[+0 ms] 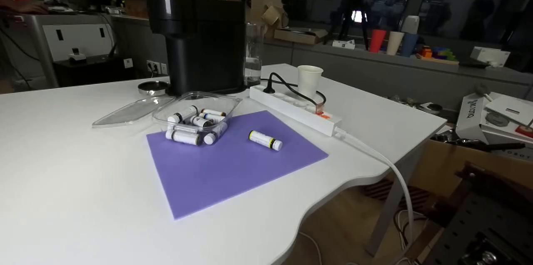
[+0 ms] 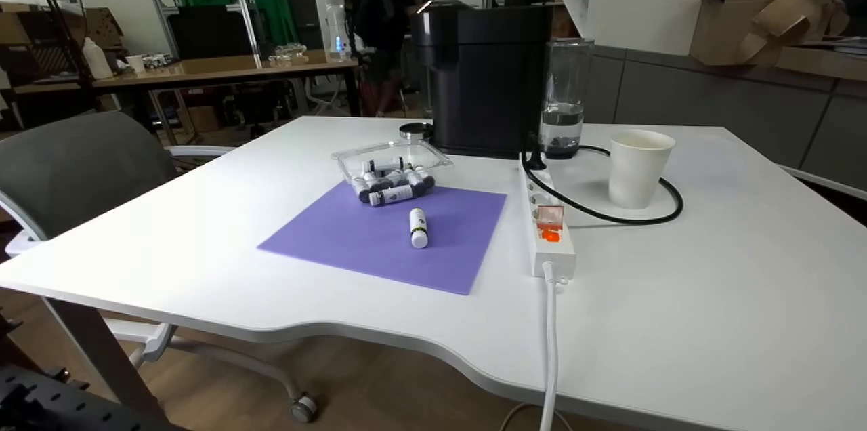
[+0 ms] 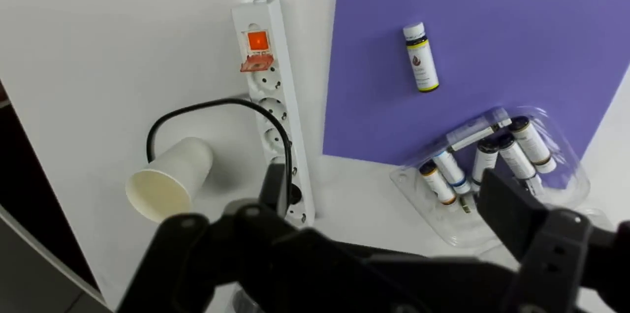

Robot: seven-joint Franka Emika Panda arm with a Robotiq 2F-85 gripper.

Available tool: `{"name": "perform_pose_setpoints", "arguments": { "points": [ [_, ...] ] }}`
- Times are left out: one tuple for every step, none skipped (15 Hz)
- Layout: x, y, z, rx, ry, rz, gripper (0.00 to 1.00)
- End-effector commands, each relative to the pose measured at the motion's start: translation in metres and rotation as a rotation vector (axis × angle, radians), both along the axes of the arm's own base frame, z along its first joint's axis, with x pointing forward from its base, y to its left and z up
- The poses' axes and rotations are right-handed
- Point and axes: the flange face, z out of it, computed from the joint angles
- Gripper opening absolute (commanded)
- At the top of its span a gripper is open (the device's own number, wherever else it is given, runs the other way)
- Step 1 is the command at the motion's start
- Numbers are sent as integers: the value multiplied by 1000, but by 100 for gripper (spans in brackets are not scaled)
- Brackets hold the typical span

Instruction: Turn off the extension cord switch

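On the white table, your largest thing is the black coffee machine, standing beyond the purple mat and apart from it in both exterior views. Take that mat as your reference. The extension cord lies along one side of the mat, just beside it and not touching; one end sits alongside the mat, the other runs on past the mat's edge toward the machine. Your hand hangs well above the table, fingers spread wide with nothing between them, and in the wrist view it is over toward the mat's machine-side edge, away from the end you need. The clear tray sits partly on the mat, across that same edge, with its vials. Across the strip from the mat stands the upright paper cup, with the black cable looping beside it, a likely snag. A lone vial lies on the mat itself.

The red cover already stands flipped up, so you seem to be at the approach — the press is not yet made. The switch, at the end alongside the mat, shows bright orange, which I would read as on. Your next move calls for bringing the fingers together into one narrow tip, shifting along the mat's side to the switch, then descending slowly — clear of the cover, so you don't knock it down. Which half of the switch stands high I cannot tell.
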Motion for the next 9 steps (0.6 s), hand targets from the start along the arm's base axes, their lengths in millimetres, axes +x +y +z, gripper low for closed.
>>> {"name": "perform_pose_setpoints", "arguments": {
  "points": [
    [-3,-43,-27,67,4,-81,100],
    [-2,-53,-35,86,13,-85,100],
    [0,-62,-43,108,27,-75,100],
    [3,-71,-51,126,41,-62,100],
    [5,-78,-58,142,50,-50,100],
    [8,-86,-65,154,64,-36,100],
    [12,-94,-72,163,78,-26,100],
    [14,-102,-76,170,95,-25,100],
    [15,-108,-73,178,99,-45,100]
  ]
}}
